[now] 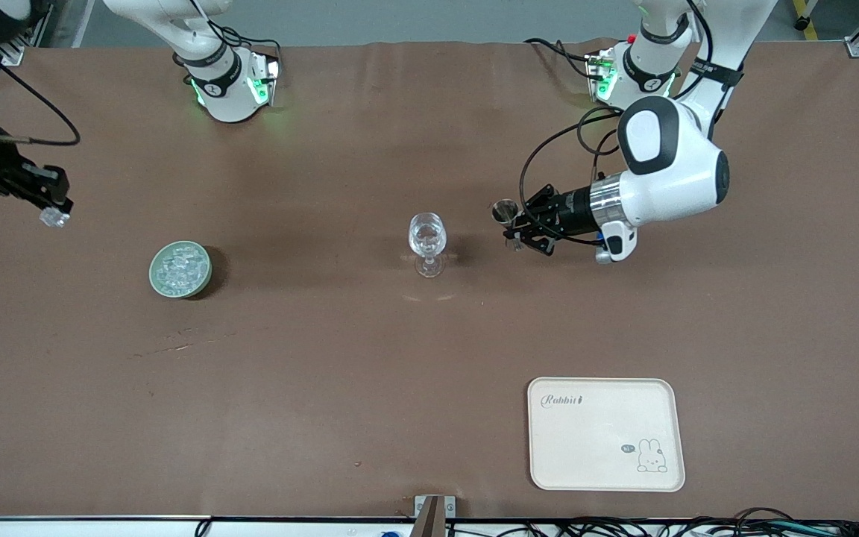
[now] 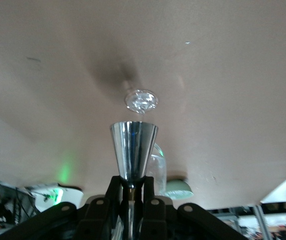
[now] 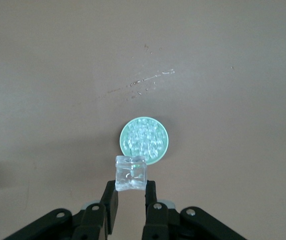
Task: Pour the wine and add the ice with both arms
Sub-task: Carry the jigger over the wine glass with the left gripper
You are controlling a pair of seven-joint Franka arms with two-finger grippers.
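Observation:
A clear stemmed glass (image 1: 427,242) stands mid-table. A pale-green bowl (image 1: 180,268) full of ice cubes (image 1: 179,262) sits toward the right arm's end. My right gripper (image 1: 53,209) is up over the bare table past the bowl, shut on one ice cube (image 1: 54,218). In the right wrist view the cube (image 3: 131,173) sits between the fingertips of the gripper (image 3: 131,186), with the bowl (image 3: 144,140) below. My left gripper (image 1: 515,227) is shut on a small metal measuring cup (image 1: 504,211), held level beside the glass. In the left wrist view the cup (image 2: 133,150) partly hides the glass (image 2: 141,101).
A cream tray (image 1: 605,432) with a rabbit print lies near the front edge toward the left arm's end. Faint wet streaks (image 1: 176,347) mark the brown cloth nearer the camera than the bowl. The arm bases (image 1: 232,82) stand along the back edge.

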